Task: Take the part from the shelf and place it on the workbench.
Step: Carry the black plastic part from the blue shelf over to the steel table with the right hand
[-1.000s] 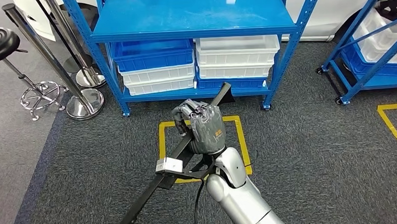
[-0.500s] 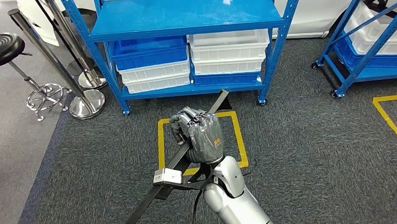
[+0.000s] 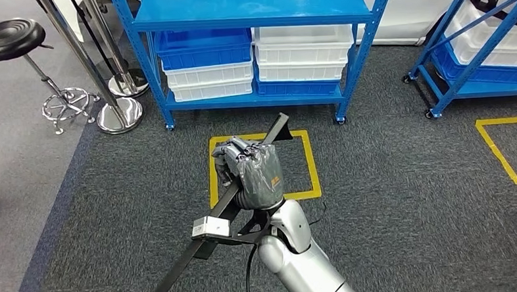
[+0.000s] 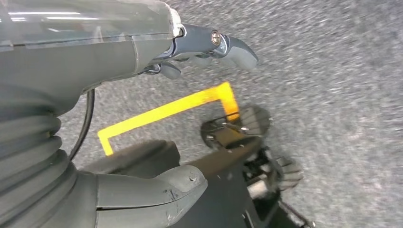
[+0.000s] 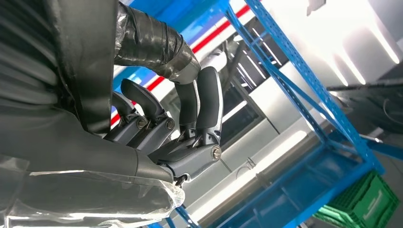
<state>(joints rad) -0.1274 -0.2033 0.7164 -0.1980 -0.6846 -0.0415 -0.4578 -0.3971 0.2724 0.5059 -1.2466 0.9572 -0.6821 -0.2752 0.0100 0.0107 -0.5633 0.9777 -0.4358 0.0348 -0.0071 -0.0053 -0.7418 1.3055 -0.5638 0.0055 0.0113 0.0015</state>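
The part is a long black metal bar [image 3: 276, 129] that slants from low on the left up toward the shelf. My right hand [image 3: 250, 172] grips it around the middle, fingers wrapped over the bar, held above the carpet. The right wrist view has the right hand [image 5: 157, 128] with curled fingers; the bar is hidden there. My left hand [image 4: 95, 61] hangs over the floor with its thumb [image 4: 157, 190] and fingers [image 4: 223, 45] apart and nothing between them.
A blue shelf [image 3: 250, 15] stands ahead with blue bins [image 3: 202, 48] and white bins [image 3: 302, 52] on its low level. A yellow floor square [image 3: 309, 163] lies under the bar. Stool [image 3: 11, 35] and chrome posts [image 3: 119, 112] stand left, a second blue rack [image 3: 475, 44] right.
The whole picture has shifted: the shelf sits farther up and away, so the camera has moved back. My right hand keeps the same hold on the bar.
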